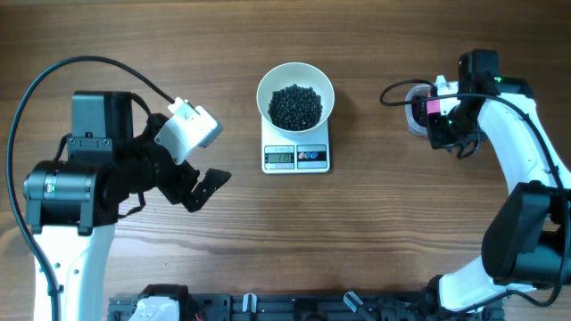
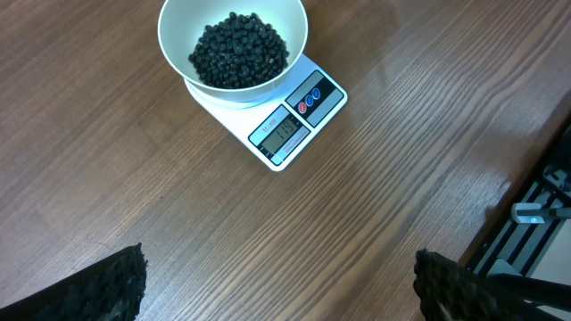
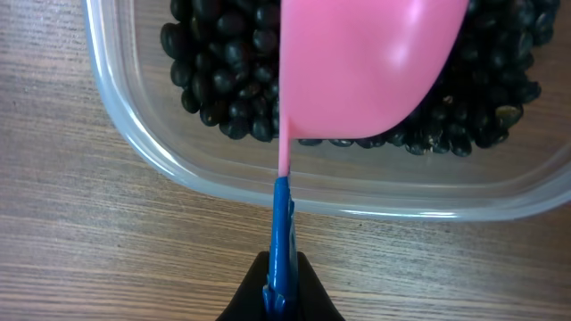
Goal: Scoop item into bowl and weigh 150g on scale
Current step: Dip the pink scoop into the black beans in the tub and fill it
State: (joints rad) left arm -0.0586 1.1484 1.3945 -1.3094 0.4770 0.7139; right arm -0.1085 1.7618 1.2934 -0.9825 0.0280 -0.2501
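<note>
Hanging wide open and empty, the left claw (image 1: 203,189) has the beans (image 1: 295,106) at its two o'clock, heaped in the bowl (image 1: 264,89) on the scale (image 1: 295,158). At the bowl's three o'clock, the right claw (image 3: 281,299) is clamped on a pink scoop (image 3: 357,71) above more beans in a clear tub (image 3: 178,169).

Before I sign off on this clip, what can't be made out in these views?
Tub: mostly covered by the right arm overhead; cut off by frame edges in the right wrist view.
Scoop: right wrist view, whether it carries beans cannot be told from this side.
Right gripper: mostly cut off by the bottom edge there.
</note>
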